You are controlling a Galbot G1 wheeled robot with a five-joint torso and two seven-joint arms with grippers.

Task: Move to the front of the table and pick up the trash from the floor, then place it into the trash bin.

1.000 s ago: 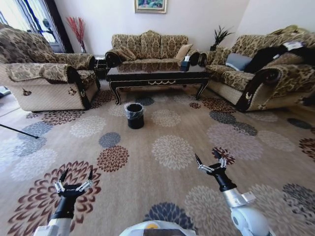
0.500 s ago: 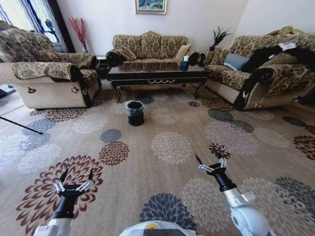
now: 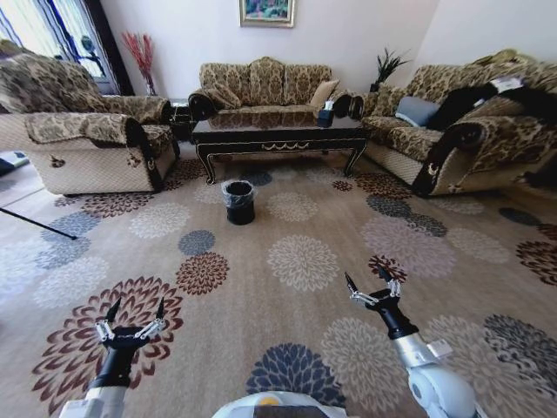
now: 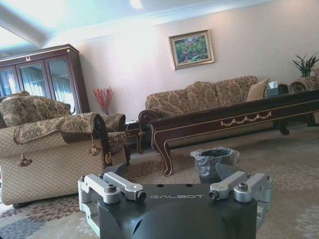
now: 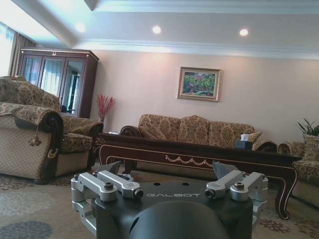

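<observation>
Before the table (image 3: 277,132) stands the trash bin (image 3: 238,201).

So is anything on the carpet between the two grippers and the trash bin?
Nothing visible: patterned carpet lies bare between the left gripper, the right gripper and the trash bin, which stands before the table.

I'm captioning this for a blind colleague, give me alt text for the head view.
Two open grippers, left and right, hover low over a floral carpet. Farther ahead, a black lined trash bin stands before a dark coffee table ringed by patterned sofas.
</observation>
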